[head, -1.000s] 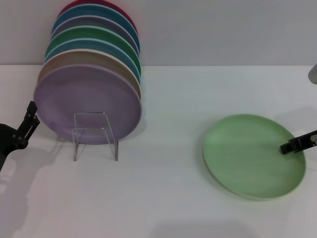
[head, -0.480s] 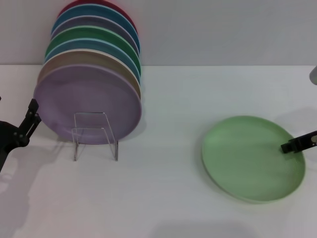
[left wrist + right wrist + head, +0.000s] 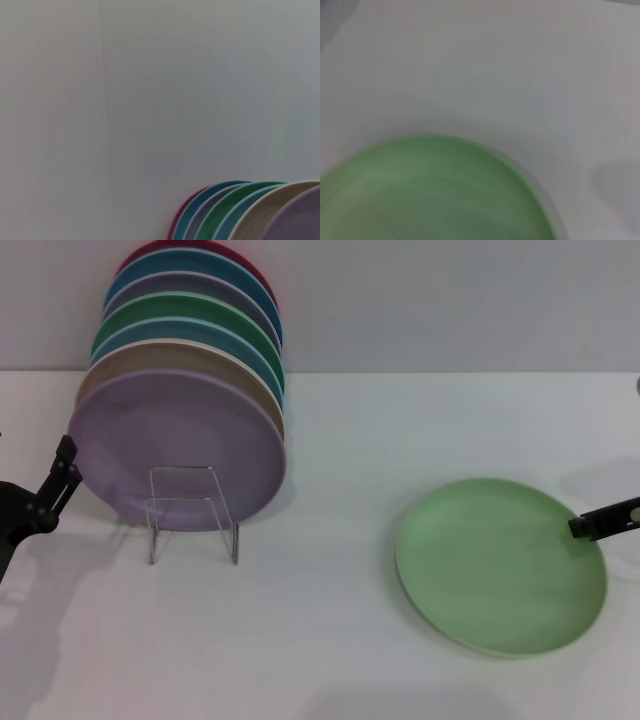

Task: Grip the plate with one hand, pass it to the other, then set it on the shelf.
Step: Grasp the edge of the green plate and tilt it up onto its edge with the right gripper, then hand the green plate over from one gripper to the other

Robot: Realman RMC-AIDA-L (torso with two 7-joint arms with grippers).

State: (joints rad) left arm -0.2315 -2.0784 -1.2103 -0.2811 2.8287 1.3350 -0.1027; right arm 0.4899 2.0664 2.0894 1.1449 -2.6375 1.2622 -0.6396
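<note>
Round matte light-green plate [image 3: 500, 565] looks light, stiff, smooth; thin rim best hold. Right gripper [image 3: 585, 527] pinches rim; left gripper [image 3: 58, 480] empty, open

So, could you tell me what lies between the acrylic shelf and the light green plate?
Only bare white table between the shelf and the plate, seen in the head view.

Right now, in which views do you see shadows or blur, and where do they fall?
Head view: sharp; the left arm throws a soft shadow on the table at lower left, and the plate lifted by the right pincer leaves a thin shadow along its near rim. Right wrist view: the plate is blurred. Left wrist view: mostly bare wall, stacked plate rims soft.
</note>
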